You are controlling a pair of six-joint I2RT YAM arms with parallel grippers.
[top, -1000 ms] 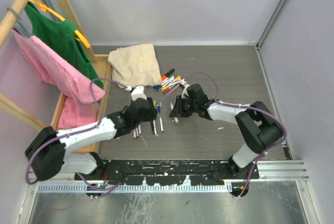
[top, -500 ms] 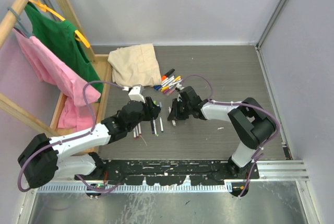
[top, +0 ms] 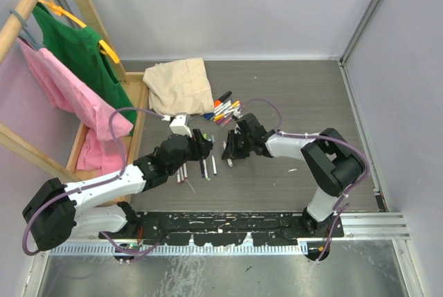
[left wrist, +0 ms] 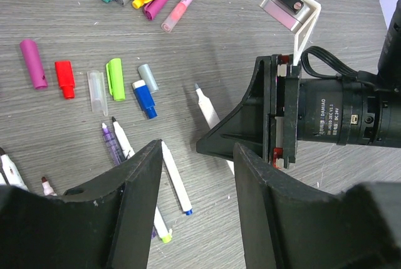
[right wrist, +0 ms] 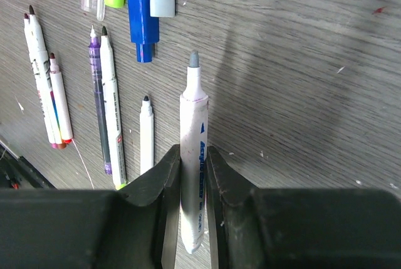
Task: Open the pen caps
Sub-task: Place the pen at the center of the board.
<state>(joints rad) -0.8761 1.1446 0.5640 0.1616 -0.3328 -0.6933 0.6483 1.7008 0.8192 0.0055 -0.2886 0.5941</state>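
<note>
The right pincer (right wrist: 192, 159) is clamped on a white pen (right wrist: 193, 115) low over the bench (top: 291, 89). The pen is uncapped. Its long axis runs straight out between the fingers, and its grey tip points away from the wrist toward the loose pen caps (left wrist: 115, 79). The caps lie flat in a short row of purple, red, clear, green, grey and blue, their long axes roughly parallel. More uncapped pens (right wrist: 103, 103) lie beside them. The left pincer (top: 201, 142) hangs above with its fingers apart, holding nothing.
</note>
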